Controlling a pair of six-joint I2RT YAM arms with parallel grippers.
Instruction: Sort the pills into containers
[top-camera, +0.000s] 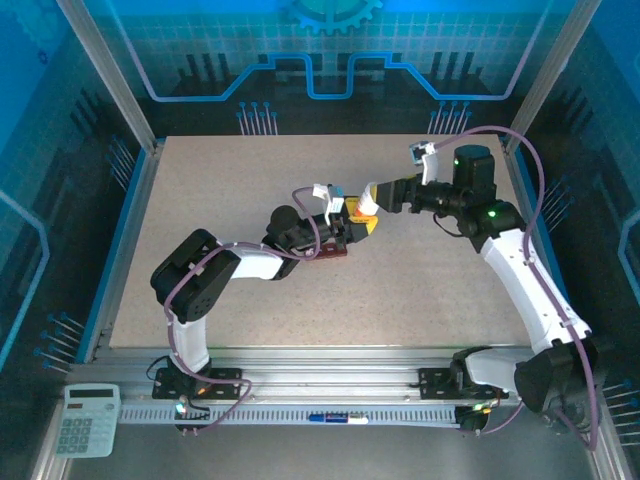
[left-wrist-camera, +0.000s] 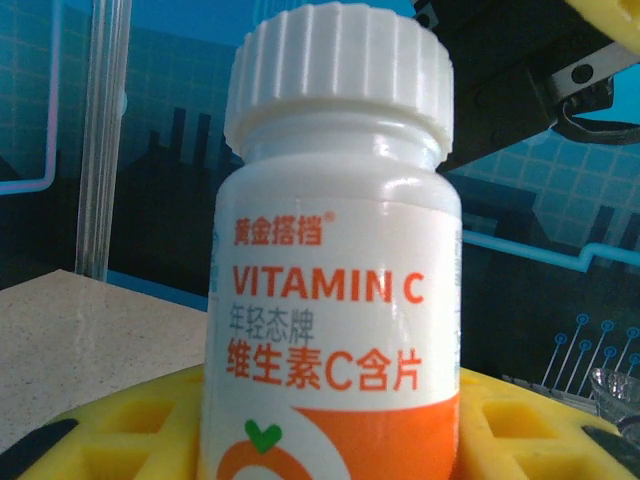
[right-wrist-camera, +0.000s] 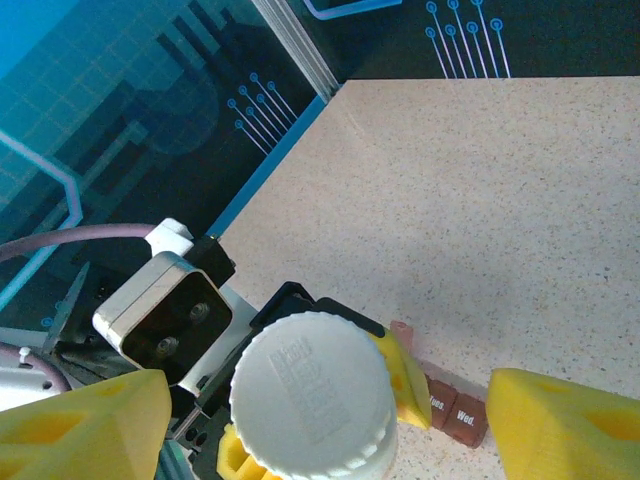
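Vitamin C bottle (left-wrist-camera: 335, 300) pinched in left hand (left-wrist-camera: 330, 445), right hand (right-wrist-camera: 325, 420) spread around cap (right-wrist-camera: 312, 395), containers (right-wrist-camera: 455, 408) (on table (right-wrist-camera: 500, 200)) beside left hand

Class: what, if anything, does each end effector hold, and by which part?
Left end effector: the Vitamin C bottle, by its lower body. Right end effector: nothing; it stands open around the cap.

A white calculator (top-camera: 87, 420) is lying just off the worktop's (top-camera: 220, 190) near left corner. A blue-and-white pen-like stick (top-camera: 336, 417) is resting on the rail (top-camera: 260, 413) along its near edge. A blue circuit-patterned backdrop (top-camera: 200, 60) is standing behind the far edge.
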